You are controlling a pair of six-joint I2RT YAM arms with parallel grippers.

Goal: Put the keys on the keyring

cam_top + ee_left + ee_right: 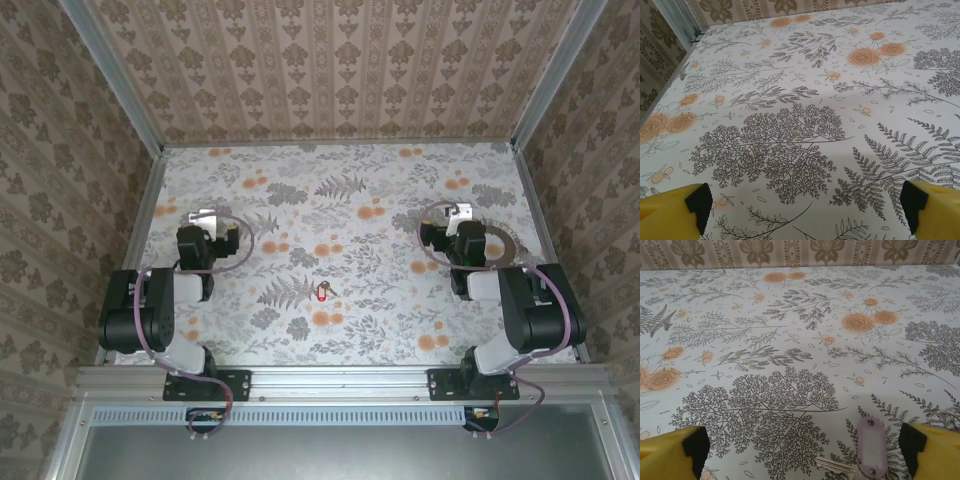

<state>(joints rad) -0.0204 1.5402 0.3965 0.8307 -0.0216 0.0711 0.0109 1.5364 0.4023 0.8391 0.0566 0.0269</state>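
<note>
Shows the keys (322, 292), one tiny red-headed item, lying flat on the flower-printed table (350, 180), about midway between the two arms and touched by nothing. Shows the keyring (516, 243), a broad brown loop, flat on the table at far right, partly hidden by the right arm, well apart from the keys. Finds the left gripper (805, 205) over bare table, jaws wide apart, empty. Finds the right gripper (802, 445) likewise spread and empty, with a lilac plastic tag (871, 445) between its yellow fingers (670, 450).
</note>
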